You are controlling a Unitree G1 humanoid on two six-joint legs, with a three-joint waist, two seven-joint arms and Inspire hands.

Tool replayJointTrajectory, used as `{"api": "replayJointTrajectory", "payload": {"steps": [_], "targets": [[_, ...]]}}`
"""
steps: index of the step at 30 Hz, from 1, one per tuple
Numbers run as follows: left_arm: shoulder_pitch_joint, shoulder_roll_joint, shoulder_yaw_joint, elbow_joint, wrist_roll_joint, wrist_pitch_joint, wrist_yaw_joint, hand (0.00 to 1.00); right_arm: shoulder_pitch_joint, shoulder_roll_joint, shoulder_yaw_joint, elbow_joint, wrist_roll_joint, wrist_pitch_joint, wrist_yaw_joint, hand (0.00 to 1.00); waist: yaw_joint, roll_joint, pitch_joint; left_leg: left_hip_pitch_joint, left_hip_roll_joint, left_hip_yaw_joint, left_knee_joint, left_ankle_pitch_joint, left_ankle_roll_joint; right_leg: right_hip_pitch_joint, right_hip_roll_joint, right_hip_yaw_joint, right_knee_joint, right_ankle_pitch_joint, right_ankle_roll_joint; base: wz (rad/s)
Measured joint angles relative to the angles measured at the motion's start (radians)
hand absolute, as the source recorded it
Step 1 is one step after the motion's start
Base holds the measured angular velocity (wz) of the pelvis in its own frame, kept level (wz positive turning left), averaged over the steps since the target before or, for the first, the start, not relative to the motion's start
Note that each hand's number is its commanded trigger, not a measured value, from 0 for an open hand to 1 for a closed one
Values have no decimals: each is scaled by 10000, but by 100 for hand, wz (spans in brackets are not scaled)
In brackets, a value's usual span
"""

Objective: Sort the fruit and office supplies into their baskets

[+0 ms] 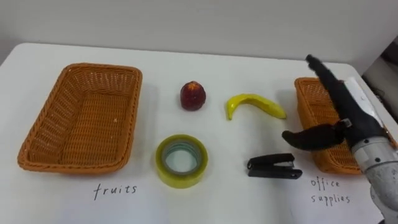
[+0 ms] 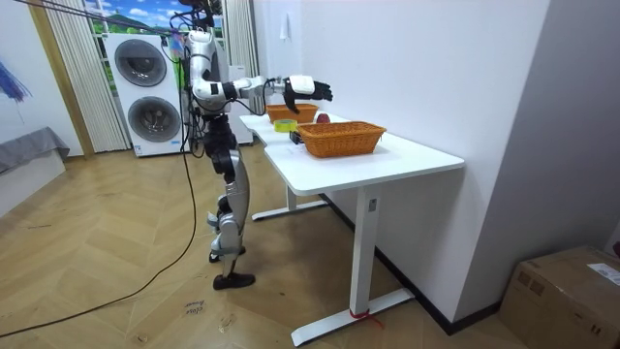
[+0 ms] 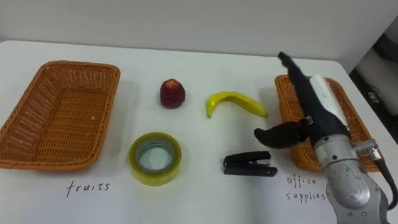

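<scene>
On the white table lie a dark red apple [image 1: 193, 96], a yellow banana [image 1: 255, 106], a roll of yellow tape [image 1: 181, 160] and a black stapler [image 1: 272, 166]. The wicker basket [image 1: 84, 118] marked fruits sits on the left with nothing in it. The office supplies basket [image 1: 320, 118] sits on the right, partly hidden by my right hand [image 1: 339, 115]. That hand hovers open above the right basket's near left side, fingers straight and pointing away, thumb out toward the stapler. It holds nothing.
The table's right edge runs just past the right basket. In the room view I stand at the table's long side, with washing machines [image 2: 150, 92] behind me and a wall beyond the table.
</scene>
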Motion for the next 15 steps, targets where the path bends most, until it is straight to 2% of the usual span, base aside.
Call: {"api": "replayJointTrajectory", "payload": {"steps": [5, 8, 12, 15], "targets": [[-158, 41, -103, 57, 4, -3, -188, 0, -10, -1, -6, 5, 89, 21, 874, 0, 204, -36, 12, 0, 27, -1, 42, 4, -7, 9, -14, -238, 0, 13, -20, 0], [-368, 97, -90, 266, 0, -1, -365, 0, -55, -1, -4, 119, 84, 26, 1443, 0, 269, -82, 20, 15, 26, -3, 43, 4, -7, 29, -17, -232, 1, 14, -21, 0], [-432, 164, -90, 280, 1, -1, -551, 0, -204, -1, -3, 473, 38, 65, 2260, 0, 296, -191, 88, 13, 24, -4, 25, 4, -7, 19, -16, -230, 0, 14, -21, 0], [-438, 194, -92, 281, 2, -1, -619, 0, -201, -1, -1, 502, 25, 248, 2762, 0, 298, -250, 128, 3, 24, -3, 5, 4, -7, -3, -12, -229, -2, 14, -21, 0]]}}
